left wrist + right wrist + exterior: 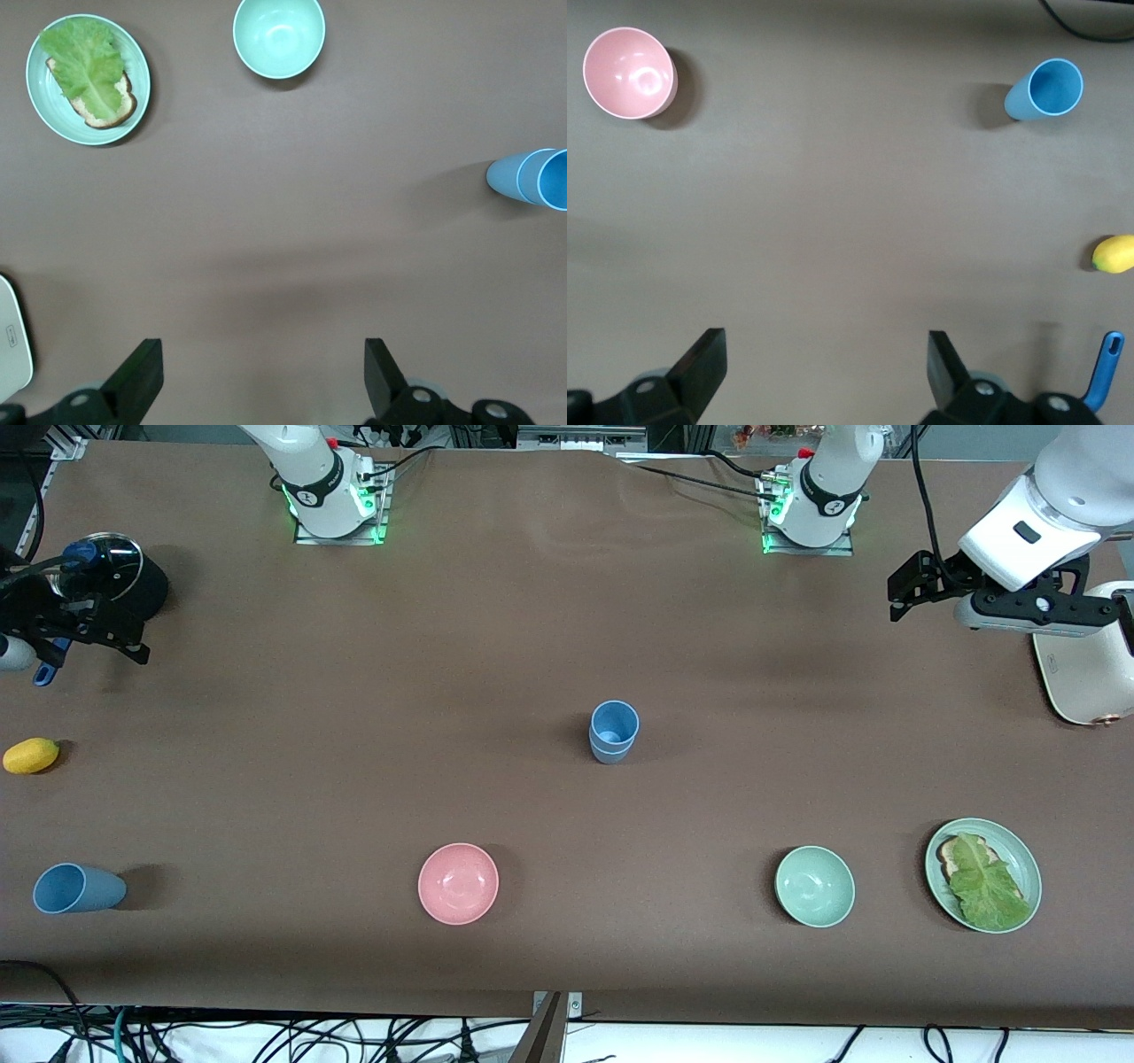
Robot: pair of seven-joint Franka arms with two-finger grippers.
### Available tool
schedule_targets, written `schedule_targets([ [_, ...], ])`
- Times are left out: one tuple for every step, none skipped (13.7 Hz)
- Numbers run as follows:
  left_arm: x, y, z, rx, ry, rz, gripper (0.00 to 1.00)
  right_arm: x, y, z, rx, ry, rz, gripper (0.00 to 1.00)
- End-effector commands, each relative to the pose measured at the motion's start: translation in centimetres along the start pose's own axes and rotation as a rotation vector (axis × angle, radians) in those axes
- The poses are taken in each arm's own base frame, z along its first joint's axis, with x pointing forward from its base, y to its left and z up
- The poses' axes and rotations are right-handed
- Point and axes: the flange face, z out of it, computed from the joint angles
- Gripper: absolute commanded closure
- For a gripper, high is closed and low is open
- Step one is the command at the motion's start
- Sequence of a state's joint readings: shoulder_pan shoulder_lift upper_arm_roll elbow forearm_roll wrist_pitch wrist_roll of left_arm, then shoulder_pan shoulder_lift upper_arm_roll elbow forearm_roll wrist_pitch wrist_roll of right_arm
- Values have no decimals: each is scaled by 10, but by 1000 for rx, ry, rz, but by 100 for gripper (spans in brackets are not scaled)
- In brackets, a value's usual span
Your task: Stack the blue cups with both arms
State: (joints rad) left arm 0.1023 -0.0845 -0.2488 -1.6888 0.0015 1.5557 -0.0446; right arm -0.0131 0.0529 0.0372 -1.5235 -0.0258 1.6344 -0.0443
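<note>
Showing lone blue cup (1045, 90) upright; front view ambiguous.

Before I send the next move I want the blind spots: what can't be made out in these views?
- Stacked blue cups: how deep the upper one sits, hidden inside the lower; cut by the left wrist view's edge.
- White appliance: cut off by front view's edge, partly covered by the open left gripper.
- Open right gripper: partly off the frame edge.
</note>
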Motion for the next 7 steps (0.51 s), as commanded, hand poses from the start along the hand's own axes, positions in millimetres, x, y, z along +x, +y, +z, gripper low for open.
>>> schedule_targets([
  [-4, -7, -2, -15, -8, -2, 0, 1, -3, -8, -10, 14, 1, 0],
  [-4, -9, -2, -15, -8, -5, 0, 0, -4, -10, -9, 17, -2, 0],
  [-4, -7, -2, -15, -11, -2, 0, 0, -5, -9, -10, 11, -7, 0],
  [-4, -5, -2, -14, -12, 1, 0, 0, -4, -13, -6, 16, -5, 0],
  [-4, -4, -2, -14, -12, 2, 0, 0, -4, -13, -4, 14, -5, 0],
  [-4, -3, -3, -14, -11, 6, 0, -1, -5, -14, -7, 11, -6, 0],
  [-5, -3, -2, -14, -14, 6, 0, -2, -4, -13, -7, 3, -5, 0],
])
